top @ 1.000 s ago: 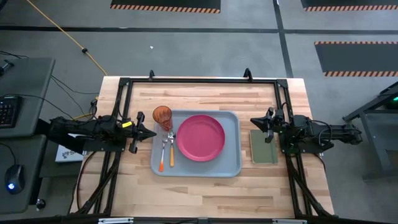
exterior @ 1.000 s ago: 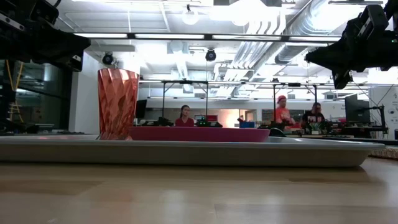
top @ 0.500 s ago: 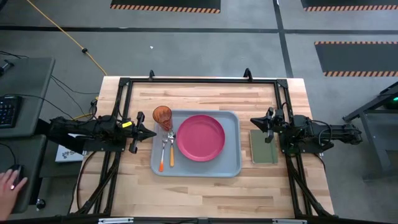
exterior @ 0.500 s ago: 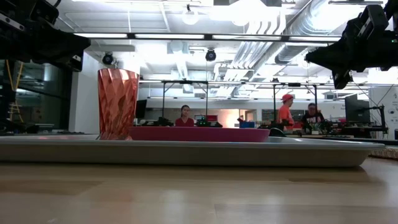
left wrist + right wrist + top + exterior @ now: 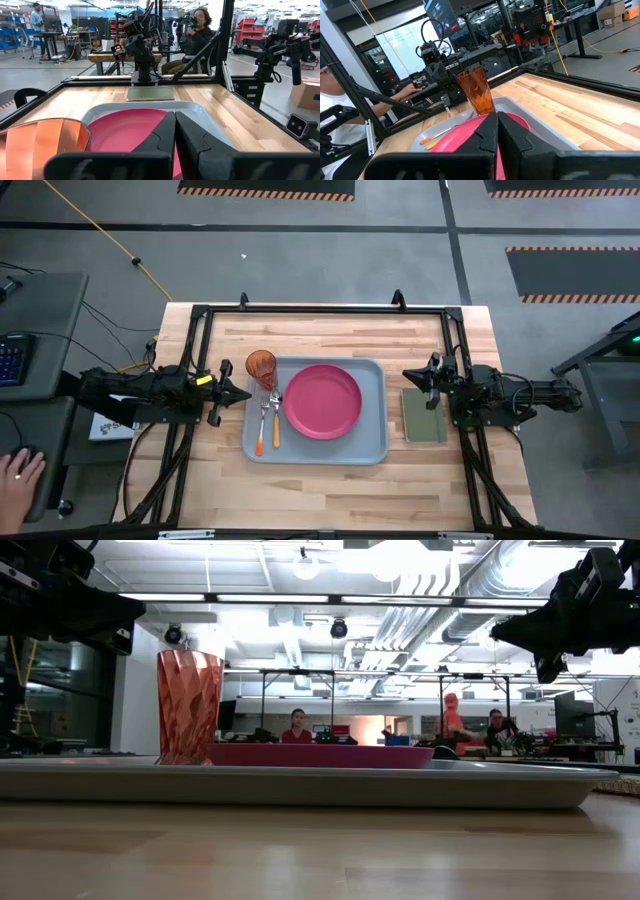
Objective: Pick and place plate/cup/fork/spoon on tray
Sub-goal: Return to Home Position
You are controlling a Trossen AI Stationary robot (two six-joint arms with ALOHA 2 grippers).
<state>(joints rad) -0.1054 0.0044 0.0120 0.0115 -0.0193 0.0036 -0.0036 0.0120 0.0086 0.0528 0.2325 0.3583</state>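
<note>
The pale blue-grey tray [image 5: 370, 448] lies flat on the table's middle. On it lie the pink plate [image 5: 322, 401], the red-orange cup [image 5: 261, 367] standing upright at the tray's far left corner, and two utensils [image 5: 268, 420], one with an orange handle, left of the plate. My left gripper [image 5: 246, 393] is shut and empty, just left of the tray, above the table. My right gripper [image 5: 408, 376] is shut and empty, right of the tray, above the dark-green pad [image 5: 423, 414]. The cup [image 5: 42, 145] and plate [image 5: 125, 132] also show in the left wrist view.
The dark-green pad lies flat on the table right of the tray. A black frame [image 5: 320, 310] runs along the table's far and side edges. A person's hand [image 5: 18, 472] rests on a mouse off the table's left. People sit and stand in the room behind [image 5: 297, 725].
</note>
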